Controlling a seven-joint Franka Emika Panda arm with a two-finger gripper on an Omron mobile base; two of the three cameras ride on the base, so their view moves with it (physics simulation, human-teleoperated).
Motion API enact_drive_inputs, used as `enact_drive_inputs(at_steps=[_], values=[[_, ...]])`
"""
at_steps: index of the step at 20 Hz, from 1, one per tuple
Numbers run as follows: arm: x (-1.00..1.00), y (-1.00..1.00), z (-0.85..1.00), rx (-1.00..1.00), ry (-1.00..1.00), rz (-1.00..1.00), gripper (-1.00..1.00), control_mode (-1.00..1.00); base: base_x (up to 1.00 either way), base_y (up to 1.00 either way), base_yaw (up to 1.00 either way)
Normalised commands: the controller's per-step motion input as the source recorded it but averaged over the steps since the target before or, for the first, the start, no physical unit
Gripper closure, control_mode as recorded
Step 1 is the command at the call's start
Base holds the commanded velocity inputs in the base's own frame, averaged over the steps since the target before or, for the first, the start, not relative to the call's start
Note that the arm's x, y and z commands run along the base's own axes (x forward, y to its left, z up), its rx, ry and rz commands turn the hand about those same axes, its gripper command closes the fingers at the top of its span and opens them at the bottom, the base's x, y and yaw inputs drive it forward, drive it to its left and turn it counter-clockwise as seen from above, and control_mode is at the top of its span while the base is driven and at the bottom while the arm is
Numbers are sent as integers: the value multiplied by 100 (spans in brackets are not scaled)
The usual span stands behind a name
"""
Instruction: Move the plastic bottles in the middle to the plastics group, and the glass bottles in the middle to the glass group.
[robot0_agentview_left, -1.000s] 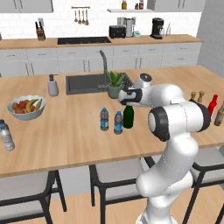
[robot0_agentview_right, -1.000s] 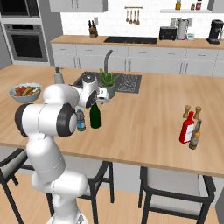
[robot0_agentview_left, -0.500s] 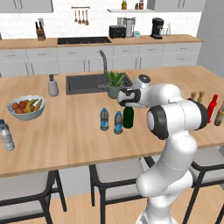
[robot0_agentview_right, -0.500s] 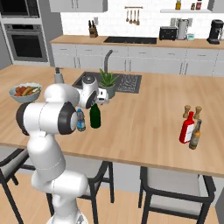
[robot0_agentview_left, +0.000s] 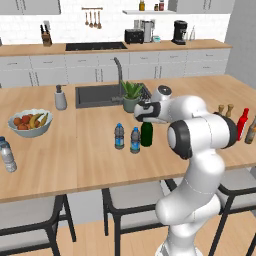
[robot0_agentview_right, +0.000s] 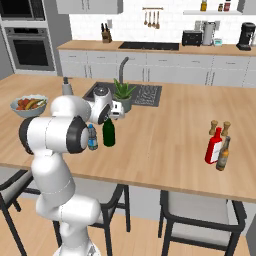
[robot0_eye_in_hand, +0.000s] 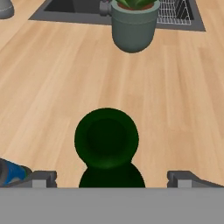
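Dark green glass fills the space between the jaws: the green wine bottle (robot0_eye_in_hand: 106, 146) stands upright on the wooden counter (robot0_eye_in_hand: 183, 87), seen from above. The gripper (robot0_eye_in_hand: 112, 177) is spread wide, its fingertips (robot0_eye_in_hand: 41, 177) clear of the bottle on either side, gripping nothing. Left of the jaws stand the two small blue-labelled plastic bottles (robot0_agentview_left: 127, 137), just beside the green one. Beyond the jaws sits a potted plant (robot0_eye_in_hand: 133, 24) at the sink edge. Far right of the jaws stand the red bottle (robot0_agentview_right: 214, 147) and brown bottle (robot0_agentview_right: 222, 155).
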Motion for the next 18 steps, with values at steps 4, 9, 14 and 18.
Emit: enact_drive_inputs(at_steps=[4,9,14,18], values=[[9,0,-1,0,0,0,-100,-100,0,0,0],[0,0,0,0,0,0,-100,-100,0,0,0],[0,0,0,0,0,0,100,-100,0,0,0],[0,0,0,0,0,0,100,-100,0,0,0]])
